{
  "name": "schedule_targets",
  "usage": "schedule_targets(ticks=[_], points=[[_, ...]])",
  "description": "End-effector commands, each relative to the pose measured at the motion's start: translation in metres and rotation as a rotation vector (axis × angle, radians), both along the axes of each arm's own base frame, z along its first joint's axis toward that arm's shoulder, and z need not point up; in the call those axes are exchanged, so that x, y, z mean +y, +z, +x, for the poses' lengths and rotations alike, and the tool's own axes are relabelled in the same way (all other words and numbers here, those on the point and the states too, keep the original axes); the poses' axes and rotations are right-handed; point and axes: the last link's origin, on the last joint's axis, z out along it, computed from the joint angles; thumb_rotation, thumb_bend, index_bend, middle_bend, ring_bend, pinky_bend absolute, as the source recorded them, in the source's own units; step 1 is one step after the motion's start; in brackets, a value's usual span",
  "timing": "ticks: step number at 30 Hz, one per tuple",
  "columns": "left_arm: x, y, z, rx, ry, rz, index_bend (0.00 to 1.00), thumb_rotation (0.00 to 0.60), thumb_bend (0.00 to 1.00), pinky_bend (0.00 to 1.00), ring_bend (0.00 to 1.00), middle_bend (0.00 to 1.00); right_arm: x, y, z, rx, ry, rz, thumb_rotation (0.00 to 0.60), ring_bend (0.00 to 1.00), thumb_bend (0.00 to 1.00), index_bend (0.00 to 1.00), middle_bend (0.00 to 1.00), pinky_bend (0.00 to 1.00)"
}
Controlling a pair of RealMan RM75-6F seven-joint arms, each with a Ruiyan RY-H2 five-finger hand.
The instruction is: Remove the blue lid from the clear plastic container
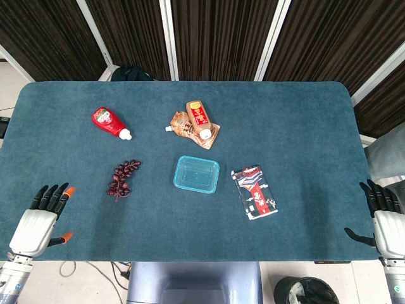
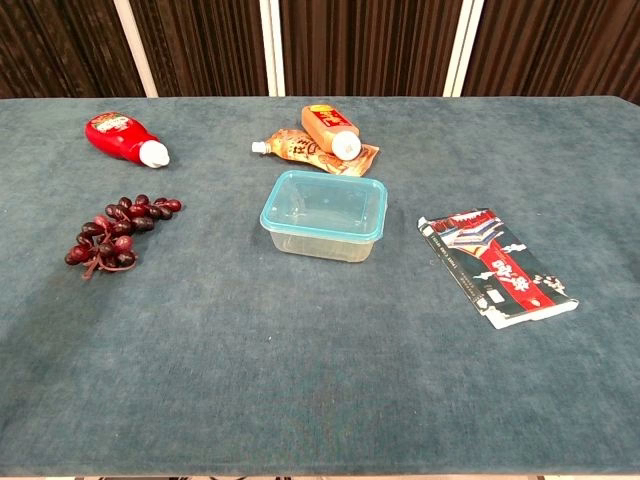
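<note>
Blue lid point(image 2: 324, 204) seated on clear plastic container point(image 2: 322, 238), mid-tabletop point(image 1: 304, 126). Grapes point(image 2: 115, 228) left of container, snack packet point(image 2: 497, 266) right. Left robot hand point(image 1: 43, 214) and right robot hand point(image 1: 383, 218) well apart from container at near corners, fingers spread, holding nothing.

A clear plastic container point(image 2: 323, 220) stands upright at the middle of the table. Its blue lid point(image 2: 325, 203), see-through with a light blue rim, sits flat on top and closes it.
</note>
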Motion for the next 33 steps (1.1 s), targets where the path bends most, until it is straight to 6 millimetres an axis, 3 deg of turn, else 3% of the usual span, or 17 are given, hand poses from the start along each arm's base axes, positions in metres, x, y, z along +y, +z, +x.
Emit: schedule_targets(ticks=[1, 19, 22, 27, 33], points=[[0.0, 0.0, 0.0, -0.001, 0.002, -0.001, 0.0, 0.6, 0.0, 0.0, 0.0, 0.0, 0.0, 0.0, 0.0, 0.001, 0.0, 0.002, 0.6, 0.0, 0.17, 0.0, 0.0, 0.0], [0.007, 0.002, 0.009, 0.025, -0.016, 0.009, 0.0, 0.6, 0.0, 0.0, 0.0, 0.0, -0.001, 0.004, -0.001, -0.001, -0.006, -0.028, 0.6, 0.0, 0.17, 0.0, 0.0, 0.0], [0.019, 0.0, 0.026, -0.025, -0.007, -0.015, 0.0, 0.6, 0.0, 0.0, 0.0, 0.0, -0.001, 0.003, -0.001, -0.001, -0.002, -0.025, 0.6, 0.0, 0.17, 0.0, 0.0, 0.0], [0.058, -0.003, 0.065, -0.109, -0.011, -0.054, 0.0, 0.6, 0.0, 0.0, 0.0, 0.0, -0.002, -0.001, -0.001, -0.006, -0.007, -0.015, 0.6, 0.0, 0.17, 0.0, 0.0, 0.0], [0.105, -0.022, 0.109, -0.116, -0.038, -0.125, 0.0, 0.6, 0.0, 0.0, 0.0, 0.0, -0.003, -0.001, -0.002, -0.017, -0.021, -0.017, 0.6, 0.0, 0.17, 0.0, 0.0, 0.0]])
